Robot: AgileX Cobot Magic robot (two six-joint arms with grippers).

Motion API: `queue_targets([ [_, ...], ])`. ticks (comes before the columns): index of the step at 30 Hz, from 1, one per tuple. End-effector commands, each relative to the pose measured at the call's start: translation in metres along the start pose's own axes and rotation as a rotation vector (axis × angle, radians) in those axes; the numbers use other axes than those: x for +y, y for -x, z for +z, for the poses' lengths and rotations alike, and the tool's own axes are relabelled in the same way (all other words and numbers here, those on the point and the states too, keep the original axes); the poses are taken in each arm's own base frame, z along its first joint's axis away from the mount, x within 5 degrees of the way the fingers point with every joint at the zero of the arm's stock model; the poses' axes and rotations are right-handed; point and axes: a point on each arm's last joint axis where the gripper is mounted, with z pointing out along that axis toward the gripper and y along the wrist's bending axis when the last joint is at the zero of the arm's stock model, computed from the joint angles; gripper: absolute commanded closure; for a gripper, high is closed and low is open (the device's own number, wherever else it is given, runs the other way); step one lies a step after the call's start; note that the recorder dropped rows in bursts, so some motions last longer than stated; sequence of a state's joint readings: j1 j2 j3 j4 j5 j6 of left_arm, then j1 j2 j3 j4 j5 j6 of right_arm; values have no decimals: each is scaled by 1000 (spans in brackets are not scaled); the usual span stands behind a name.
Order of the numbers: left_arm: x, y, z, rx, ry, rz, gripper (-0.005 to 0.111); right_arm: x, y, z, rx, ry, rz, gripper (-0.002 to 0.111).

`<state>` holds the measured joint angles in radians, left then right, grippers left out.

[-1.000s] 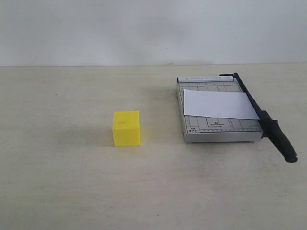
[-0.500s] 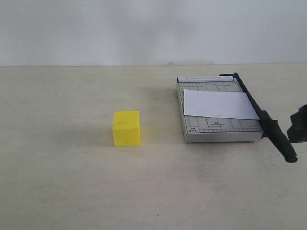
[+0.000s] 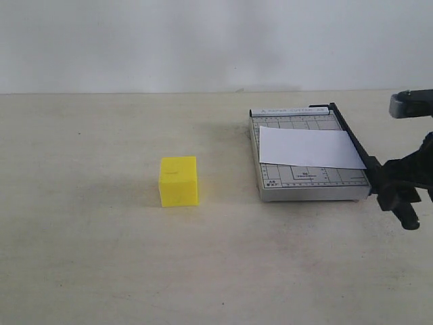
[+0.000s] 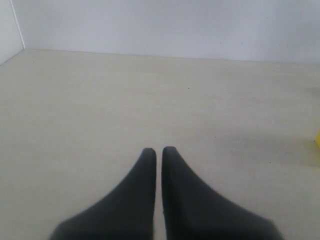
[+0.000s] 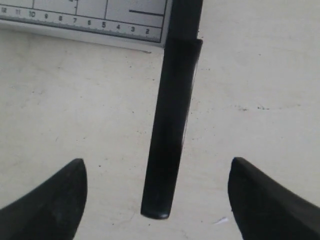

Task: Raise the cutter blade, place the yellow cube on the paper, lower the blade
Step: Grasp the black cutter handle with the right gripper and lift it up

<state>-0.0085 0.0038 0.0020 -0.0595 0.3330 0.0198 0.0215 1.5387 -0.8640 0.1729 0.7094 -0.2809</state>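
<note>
One solid bright yellow cube (image 3: 178, 181), one plain white sheet of paper (image 3: 310, 148), one grey gridded trimmer board (image 3: 306, 184) and one long black cutter blade (image 3: 346, 130) sit on the pale beige tabletop (image 3: 95, 264). Two grippers are in view.

The blade lies down flat along the board's right edge, and its thick rounded black handle (image 5: 170, 125) juts past the board's near corner. The right gripper (image 5: 156, 165) is spread wide, with one finger on each side of the handle and clear table showing between each finger and the handle.

The left gripper (image 4: 158, 151) has its fingers pressed together, pinching nothing.

The paper rests on the board. The cube stands on the table well left of the board, far from the right gripper.
</note>
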Motion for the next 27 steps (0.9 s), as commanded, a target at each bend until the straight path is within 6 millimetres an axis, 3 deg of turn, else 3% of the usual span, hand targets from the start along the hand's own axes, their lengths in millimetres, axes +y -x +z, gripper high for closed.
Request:
queue_targets([
  [1, 0, 1, 0, -9, -1, -20, 102, -4, 6, 14, -12, -15, -14, 35],
  [19, 0, 1, 0, -9, -1, -20, 102, -10, 10, 45, 13, -25, -30, 38],
  [21, 0, 1, 0, -9, -1, -20, 102, -10, 10, 45, 10, -26, -32, 55],
  [22, 0, 1, 0, -9, -1, -20, 102, -10, 10, 45, 11, -25, -32, 73],
  [23, 0, 1, 0, -9, -1, -20, 102, -10, 10, 45, 11, -25, -32, 83],
  [24, 0, 1, 0, -9, -1, -20, 102, -9, 10, 43, 5, -25, -31, 104],
  [27, 0, 1, 0, -9, -1, -20, 102, -9, 12, 33, -32, -31, -33, 108],
])
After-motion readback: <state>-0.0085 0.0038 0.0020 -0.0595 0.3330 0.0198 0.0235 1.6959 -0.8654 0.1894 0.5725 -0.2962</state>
